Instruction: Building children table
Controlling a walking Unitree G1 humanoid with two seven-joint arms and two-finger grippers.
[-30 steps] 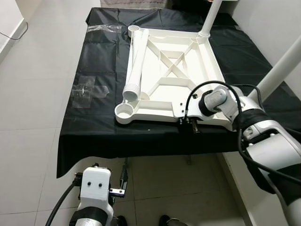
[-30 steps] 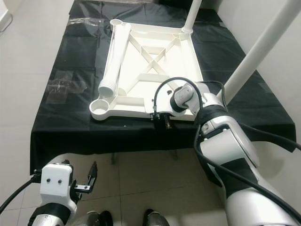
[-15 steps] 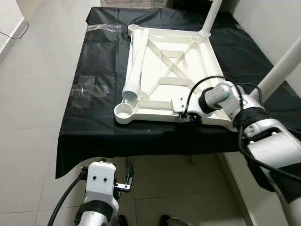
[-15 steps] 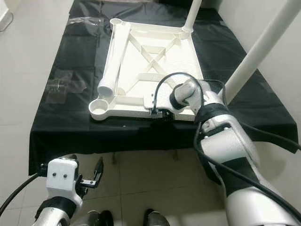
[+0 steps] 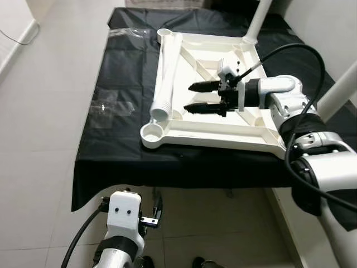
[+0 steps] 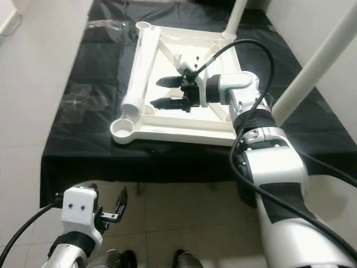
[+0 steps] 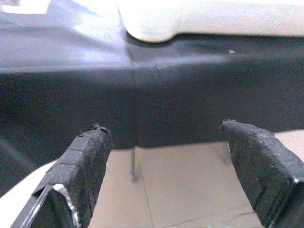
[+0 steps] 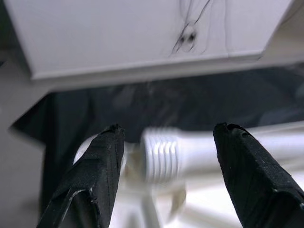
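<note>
Our right gripper hovers over the middle of the upturned white tabletop, jaws spread wide and empty, aimed left at the loose table leg lying along the tabletop's left rim. Tabletop rests on the black-covered desk. Our left gripper hangs just off the desk's near edge, jaws open.
</note>
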